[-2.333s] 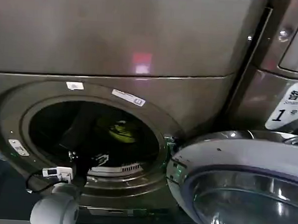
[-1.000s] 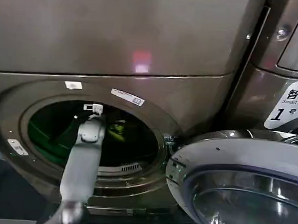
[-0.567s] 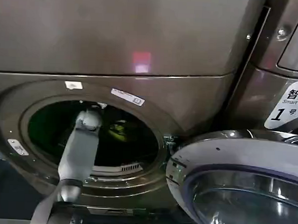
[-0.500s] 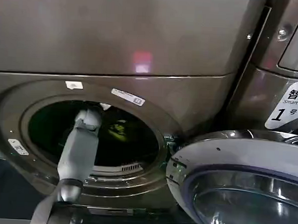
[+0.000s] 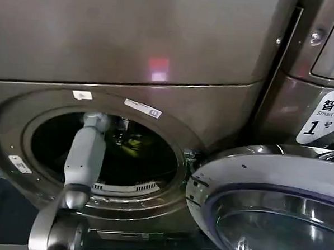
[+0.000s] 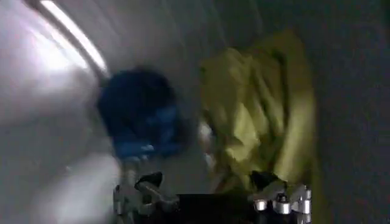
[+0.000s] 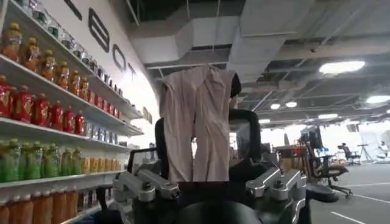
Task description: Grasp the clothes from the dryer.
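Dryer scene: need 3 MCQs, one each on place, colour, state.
1. Where is the left claw?
A. Inside the dryer drum
B. Over the open door
C. Beside the "1" sticker

2. What colours are the clothes in the drum?
A. Red and white
B. Yellow-green and dark blue
C. Both grey

3. How is the dryer's round glass door?
A. Shut
B. Swung open
C. Taken off

Answers:
1 A, the left arm reaches through the porthole in the head view, and its wrist view looks at the drum wall.
2 B, the left wrist view shows a yellow-green garment next to a dark blue one.
3 B, the door stands clear of the porthole, to its right.
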